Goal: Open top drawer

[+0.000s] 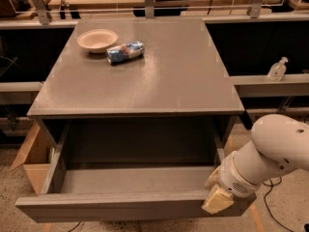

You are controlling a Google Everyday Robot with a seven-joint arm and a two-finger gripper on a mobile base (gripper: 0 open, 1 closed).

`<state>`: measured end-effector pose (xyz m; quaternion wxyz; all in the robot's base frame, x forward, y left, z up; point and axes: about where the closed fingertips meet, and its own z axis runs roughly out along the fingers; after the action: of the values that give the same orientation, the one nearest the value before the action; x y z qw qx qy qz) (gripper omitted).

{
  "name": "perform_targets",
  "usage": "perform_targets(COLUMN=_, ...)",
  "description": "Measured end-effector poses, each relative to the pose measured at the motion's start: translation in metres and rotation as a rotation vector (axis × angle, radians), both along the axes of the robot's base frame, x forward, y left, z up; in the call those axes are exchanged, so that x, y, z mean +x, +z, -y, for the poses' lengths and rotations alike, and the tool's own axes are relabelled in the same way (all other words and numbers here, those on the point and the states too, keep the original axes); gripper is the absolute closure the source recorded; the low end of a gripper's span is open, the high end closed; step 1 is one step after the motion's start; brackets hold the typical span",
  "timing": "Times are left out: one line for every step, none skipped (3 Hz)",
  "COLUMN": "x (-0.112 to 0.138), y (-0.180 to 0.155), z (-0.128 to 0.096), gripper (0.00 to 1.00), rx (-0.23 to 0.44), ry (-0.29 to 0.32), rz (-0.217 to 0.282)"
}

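Note:
The top drawer [125,204] of the grey cabinet stands pulled far out toward me, its deep grey box open and bare inside. Its plain matte-grey front runs along the bottom of the view. My gripper [216,196] sits at the right end of that front, cream-coloured fingers [217,200] against its top edge, on the white arm [270,151] that comes in from the right. The two narrower drawer fronts are out of view.
On the cabinet's grey top [159,76] lie a shallow white bowl [97,39] and a blue-silver can on its side, both at the back left. An open cardboard box [33,159] stands on the floor at the left. A sanitizer bottle [277,69] sits on the right shelf.

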<state>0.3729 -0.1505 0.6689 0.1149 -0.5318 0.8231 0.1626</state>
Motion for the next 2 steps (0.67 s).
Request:
perform_targets(x=-0.0220, y=0.0073, z=0.0027, gripper=1.00, rx=-0.001, ry=-0.016, rz=-0.012)
perform_targets(x=-0.0221, y=0.0069, z=0.0028, gripper=1.00, rx=-0.001, ry=-0.016, rz=-0.012)
